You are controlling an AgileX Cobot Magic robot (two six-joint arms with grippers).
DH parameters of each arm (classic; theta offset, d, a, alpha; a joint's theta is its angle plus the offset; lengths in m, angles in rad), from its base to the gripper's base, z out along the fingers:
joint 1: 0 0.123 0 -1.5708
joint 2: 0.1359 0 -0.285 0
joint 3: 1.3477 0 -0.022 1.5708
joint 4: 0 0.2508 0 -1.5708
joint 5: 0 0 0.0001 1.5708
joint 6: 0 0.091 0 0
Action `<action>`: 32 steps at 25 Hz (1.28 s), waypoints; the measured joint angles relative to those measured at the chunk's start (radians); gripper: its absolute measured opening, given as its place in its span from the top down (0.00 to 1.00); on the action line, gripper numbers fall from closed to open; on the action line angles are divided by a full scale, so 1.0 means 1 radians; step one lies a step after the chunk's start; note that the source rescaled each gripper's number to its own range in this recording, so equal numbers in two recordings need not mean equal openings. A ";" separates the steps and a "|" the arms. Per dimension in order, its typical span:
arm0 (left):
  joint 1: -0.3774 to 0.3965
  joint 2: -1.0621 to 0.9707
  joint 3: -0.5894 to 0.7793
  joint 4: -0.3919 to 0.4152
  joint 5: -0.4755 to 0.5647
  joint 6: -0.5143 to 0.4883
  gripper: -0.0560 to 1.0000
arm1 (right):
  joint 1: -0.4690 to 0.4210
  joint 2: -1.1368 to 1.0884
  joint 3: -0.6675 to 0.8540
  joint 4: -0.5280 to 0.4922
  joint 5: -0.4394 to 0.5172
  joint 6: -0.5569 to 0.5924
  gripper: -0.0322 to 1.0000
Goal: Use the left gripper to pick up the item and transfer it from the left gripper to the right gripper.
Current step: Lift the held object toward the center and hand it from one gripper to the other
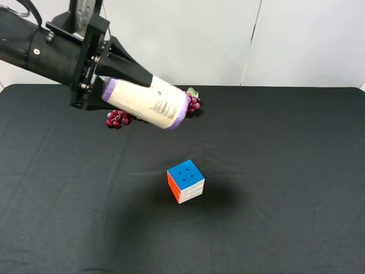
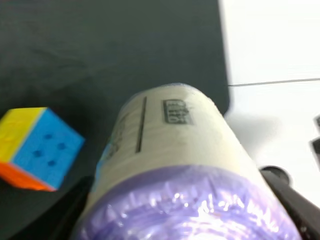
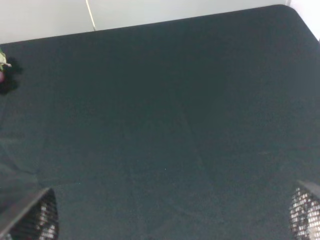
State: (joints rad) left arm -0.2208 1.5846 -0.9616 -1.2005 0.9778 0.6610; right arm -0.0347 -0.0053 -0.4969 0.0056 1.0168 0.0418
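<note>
The left end effector (image 1: 145, 100) is clenching the item (image 1: 149, 103) and holding it up off the table (image 1: 285, 171), beyond the puzzle cube (image 1: 185, 181) and to the cube's left as the high camera sees it. The item is lying tilted, its purple lid end sitting between the black fingers and its purple base end pointing down toward the cube's side of the table. 1 finger is pressing along the top of the cream label.

The label is showing several lines of small dark print, but I am finding none of it readable. In the left wrist view the label is carrying a small boxed block of print and 1 long straight line, both too blurred to make out.

The cube is resting on the table with its blue face up, and 4 small dark marks are showing on that face. A bunch of dark red grapes (image 1: 117, 119) is lying farther back than the cube, partly hidden behind the item.

The right end effector (image 3: 170, 220) is hanging released over bare black cloth, its 2 mesh-patterned fingertips (image 3: 40, 217) standing wide apart with nothing between them.
</note>
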 joint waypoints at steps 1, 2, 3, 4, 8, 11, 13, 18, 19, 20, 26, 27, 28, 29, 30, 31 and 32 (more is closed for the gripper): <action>0.000 0.012 0.000 -0.023 0.016 0.021 0.95 | 0.000 0.000 0.000 0.000 0.000 0.000 0.00; 0.000 0.026 0.000 -0.042 0.026 0.032 0.95 | 0.000 0.000 0.000 0.000 0.000 0.000 0.00; 0.000 0.037 0.000 -0.052 0.035 0.045 0.95 | 0.000 0.000 0.000 0.001 0.000 0.000 0.00; 0.000 0.045 0.000 -0.057 0.039 0.050 0.95 | 0.000 0.000 0.000 0.002 0.000 0.000 0.00; 0.000 0.062 0.000 -0.058 0.044 0.054 0.95 | 0.000 0.018 -0.003 0.042 0.001 -0.007 0.00; 0.000 0.062 0.000 -0.062 0.056 0.055 0.95 | 0.000 0.120 -0.047 0.136 0.000 -0.042 0.00; 0.000 0.062 0.000 -0.062 0.057 0.056 0.95 | 0.000 0.207 -0.096 0.202 -0.012 -0.108 0.00; 0.000 0.062 0.000 -0.063 0.057 0.057 0.95 | 0.094 0.400 -0.223 0.334 -0.120 -0.297 0.00; 0.000 0.062 0.000 -0.064 0.057 0.057 0.95 | 0.138 0.433 -0.245 0.341 -0.139 -0.319 0.00; 0.000 0.062 0.000 -0.064 0.057 0.057 0.95 | 0.188 0.468 -0.263 0.341 -0.147 -0.342 0.00; 0.000 0.062 0.000 -0.064 0.058 0.057 0.95 | 0.457 0.658 -0.350 0.283 -0.196 -0.374 0.00; 0.000 0.062 0.000 -0.064 0.058 0.057 0.95 | 0.496 0.690 -0.358 0.269 -0.211 -0.374 0.00; 0.000 0.062 0.000 -0.064 0.059 0.057 0.95 | 0.528 0.716 -0.364 0.258 -0.226 -0.375 0.00; 0.000 0.062 0.000 -0.064 0.059 0.057 0.95 | 0.564 0.746 -0.369 0.247 -0.241 -0.375 0.00; 0.000 0.062 0.000 -0.064 0.059 0.057 0.95 | 0.598 0.775 -0.375 0.239 -0.256 -0.376 0.00; 0.000 0.062 0.000 -0.064 0.059 0.057 0.95 | 0.625 0.799 -0.380 0.233 -0.268 -0.378 0.00; 0.000 0.062 0.000 -0.064 0.059 0.057 0.95 | 0.655 0.828 -0.389 0.231 -0.277 -0.379 0.00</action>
State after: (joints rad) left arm -0.2208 1.6469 -0.9616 -1.2645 1.0365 0.7184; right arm 0.6207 0.8224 -0.8854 0.2367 0.7400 -0.3376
